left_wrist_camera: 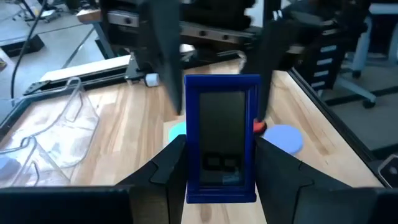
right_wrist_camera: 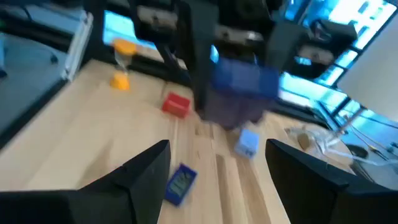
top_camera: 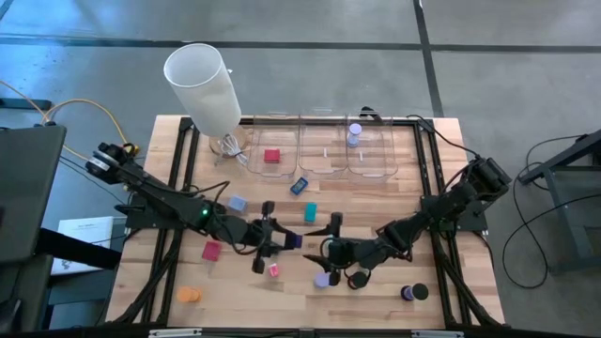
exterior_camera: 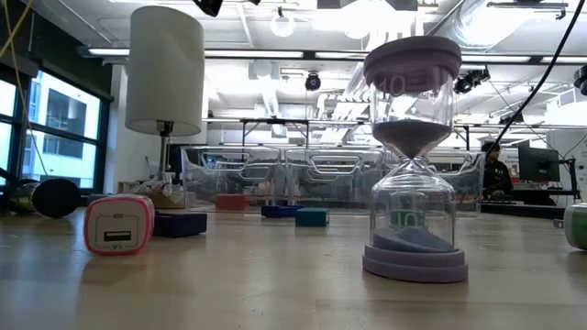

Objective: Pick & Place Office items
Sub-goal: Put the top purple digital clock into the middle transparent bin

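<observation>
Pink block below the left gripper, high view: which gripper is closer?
Left. The left gripper, holding a dark blue rectangle, sits just above the pink block; the right gripper is off to its right, farther away.

The high view looks straight down on the whole table (top_camera: 376, 202). The low view sits at table-top level, close behind a lavender hourglass (exterior_camera: 415, 156), facing the bins (exterior_camera: 321, 174) both views share. The 2 wrist views face each other across the table's middle.
</observation>
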Controlling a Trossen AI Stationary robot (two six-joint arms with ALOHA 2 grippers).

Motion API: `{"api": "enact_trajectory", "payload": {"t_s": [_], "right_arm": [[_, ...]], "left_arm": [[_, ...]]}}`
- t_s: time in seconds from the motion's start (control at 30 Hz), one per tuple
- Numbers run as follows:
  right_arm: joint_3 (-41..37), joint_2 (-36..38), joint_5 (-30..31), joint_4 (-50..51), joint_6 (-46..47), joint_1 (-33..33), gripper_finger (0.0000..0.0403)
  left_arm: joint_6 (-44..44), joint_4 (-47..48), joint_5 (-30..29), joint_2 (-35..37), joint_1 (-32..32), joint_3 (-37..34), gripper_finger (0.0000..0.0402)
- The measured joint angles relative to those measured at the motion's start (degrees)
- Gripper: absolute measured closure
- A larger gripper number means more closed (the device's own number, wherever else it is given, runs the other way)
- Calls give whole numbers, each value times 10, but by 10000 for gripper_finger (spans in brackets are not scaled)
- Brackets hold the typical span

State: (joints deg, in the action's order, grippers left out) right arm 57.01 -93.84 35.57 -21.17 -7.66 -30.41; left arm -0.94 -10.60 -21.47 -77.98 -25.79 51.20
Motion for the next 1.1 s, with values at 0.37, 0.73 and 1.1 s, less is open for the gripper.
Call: {"api": "enact_trajectory", "payload": {"t_s": [0.37, 0.73, 1.1], "right_arm": [[0, 0, 1, -49, -13, 13, 149], [0, -3, -40, -54, -16, 23, 153], [0, -3, -43, -54, -13, 32, 259]], "left_arm": [[-10, -53, 0, -37, 12, 1, 264], [-8, -63, 1, -36, 18, 1, 264], [-16, -63, 1, -36, 18, 1, 264]]}}
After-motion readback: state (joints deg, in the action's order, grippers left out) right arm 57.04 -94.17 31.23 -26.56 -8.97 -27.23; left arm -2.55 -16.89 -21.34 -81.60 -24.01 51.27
